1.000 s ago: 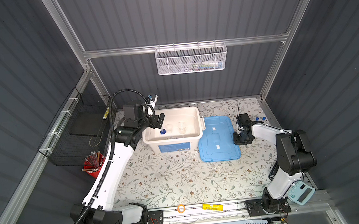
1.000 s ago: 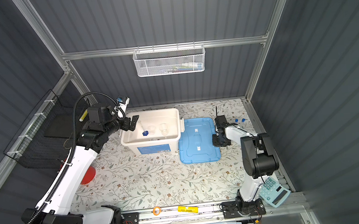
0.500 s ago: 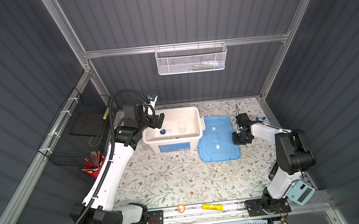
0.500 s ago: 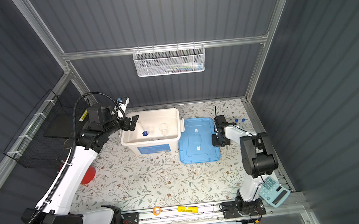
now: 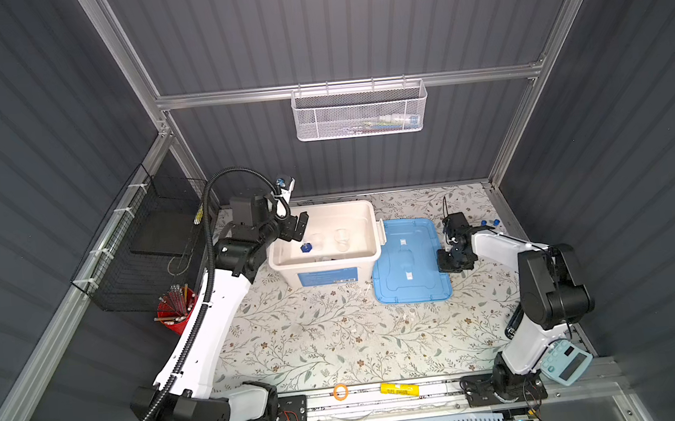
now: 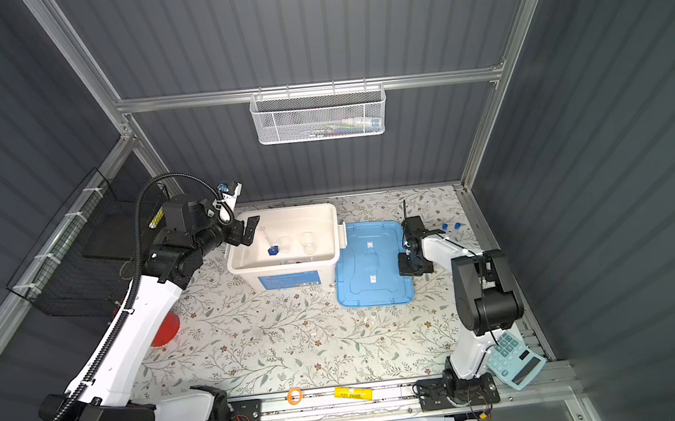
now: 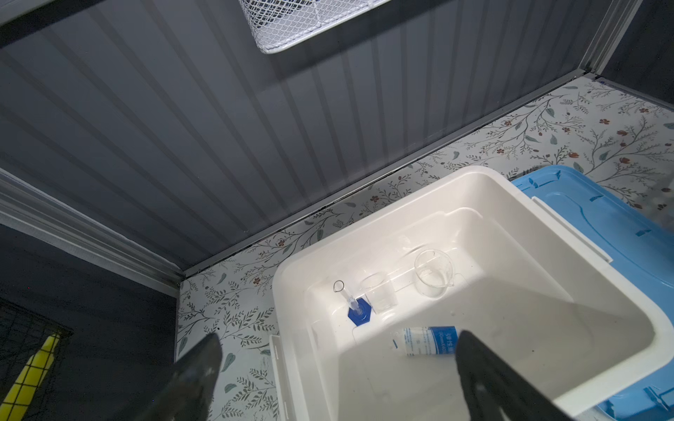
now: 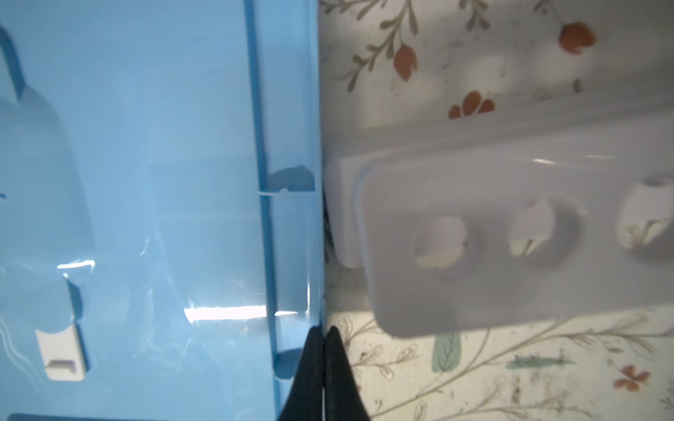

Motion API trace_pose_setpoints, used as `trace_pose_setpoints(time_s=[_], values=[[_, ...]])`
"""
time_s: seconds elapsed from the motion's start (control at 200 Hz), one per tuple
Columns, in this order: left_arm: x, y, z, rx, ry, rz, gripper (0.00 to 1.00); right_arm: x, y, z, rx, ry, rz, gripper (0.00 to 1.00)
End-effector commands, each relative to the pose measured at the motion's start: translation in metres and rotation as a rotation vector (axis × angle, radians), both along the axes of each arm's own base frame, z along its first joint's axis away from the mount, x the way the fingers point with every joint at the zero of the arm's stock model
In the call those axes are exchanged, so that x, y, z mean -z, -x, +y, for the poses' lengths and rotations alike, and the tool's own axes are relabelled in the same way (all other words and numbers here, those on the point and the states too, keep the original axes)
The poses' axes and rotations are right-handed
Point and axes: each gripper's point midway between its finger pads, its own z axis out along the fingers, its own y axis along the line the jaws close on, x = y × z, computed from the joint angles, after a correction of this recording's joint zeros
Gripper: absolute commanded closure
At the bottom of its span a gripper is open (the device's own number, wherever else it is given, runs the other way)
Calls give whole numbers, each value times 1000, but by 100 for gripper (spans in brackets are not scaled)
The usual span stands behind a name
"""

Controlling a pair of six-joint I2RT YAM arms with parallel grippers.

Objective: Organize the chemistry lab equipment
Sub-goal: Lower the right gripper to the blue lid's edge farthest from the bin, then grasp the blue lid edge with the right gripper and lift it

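An open white bin [image 5: 324, 259] [image 6: 283, 265] holds a cylinder on a blue hexagonal base [image 7: 359, 315] [image 5: 306, 247], two small clear beakers [image 7: 379, 299] [image 7: 434, 273] and a white blue-labelled bottle [image 7: 426, 340] on its side. My left gripper [image 7: 337, 340] [image 5: 297, 227] hovers open over the bin's left wall, holding nothing. The blue lid [image 5: 409, 263] [image 8: 146, 182] lies flat to the right of the bin. My right gripper [image 8: 322, 330] [image 5: 451, 262] is shut, its tips pinching the lid's right rim. The white holed rack [image 8: 401, 291] lies against that rim. Blue tube caps [image 5: 489, 222] show behind the right arm.
A red cup of pencils [image 5: 175, 309] and a black wire basket [image 5: 151, 244] sit at the left wall. A white mesh basket [image 5: 360, 111] hangs on the back wall. A pale blue calculator [image 5: 566, 362], an orange ring [image 5: 340, 391] and a yellow tube [image 5: 399, 389] lie along the front rail.
The right gripper's jaws have closed at the lid's right rim. Neither arm has visibly moved, and the left gripper stays open.
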Motion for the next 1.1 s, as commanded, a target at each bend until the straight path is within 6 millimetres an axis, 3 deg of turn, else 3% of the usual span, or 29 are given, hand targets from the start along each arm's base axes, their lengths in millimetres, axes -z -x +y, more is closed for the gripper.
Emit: trace_pose_setpoints(time_s=[0.0,0.06,0.56,1.091], values=[[-14,6,7,-11,-6,-45,0,-27,-6,8,-7,-8,-51,99],[4,6,7,-8,-24,-9,0,-32,-6,10,-11,-6,-59,100],[26,7,7,5,-57,8,0,-91,-2,14,-28,71,-128,100],[27,12,6,16,-47,4,0,-153,-11,-2,-51,171,-213,100]])
